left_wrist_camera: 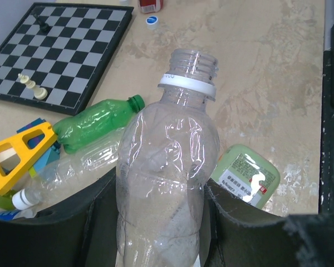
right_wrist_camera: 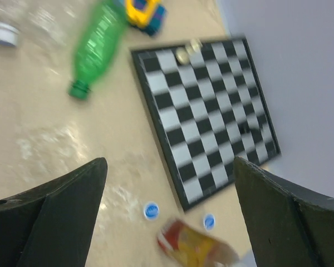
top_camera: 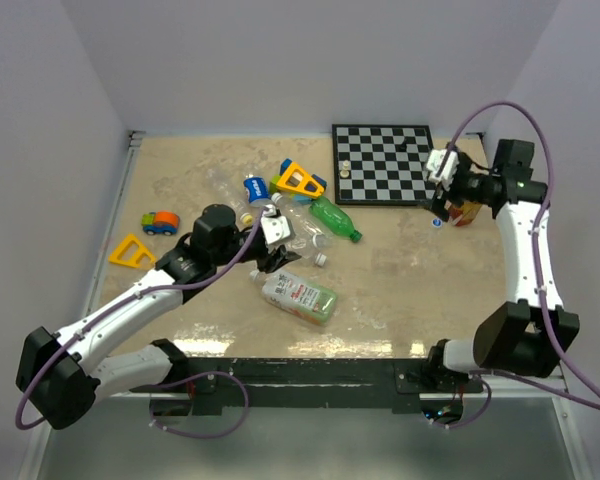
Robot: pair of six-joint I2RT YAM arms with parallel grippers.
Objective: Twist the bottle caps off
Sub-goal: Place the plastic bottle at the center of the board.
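Clear plastic bottle [left_wrist_camera: 167,156] clamped in left gripper [left_wrist_camera: 161,222] — braced against twisting, neck already bare. Right gripper [right_wrist_camera: 170,161] spread wide, empty, above loose caps [right_wrist_camera: 151,210] — seemingly the drop spot.

I cannot read a single word or number outright. The pale green label [left_wrist_camera: 246,176] on the lying bottle carries rows of small dark print and a white shape (too fine to make out from my left wrist). From above, that label shows red and dark marks, equally unreadable. The white neck ring [left_wrist_camera: 187,85] of the clear bottle [left_wrist_camera: 164,167] bears a few tiny grey characters at its left edge, too small to tell. Two blue caps [right_wrist_camera: 151,210] on the table [right_wrist_camera: 55,139] near the chessboard [right_wrist_camera: 206,111] have blue-and-white tops with no legible sign. The red-and-yellow label [right_wrist_camera: 192,245] beside them is only a smear.
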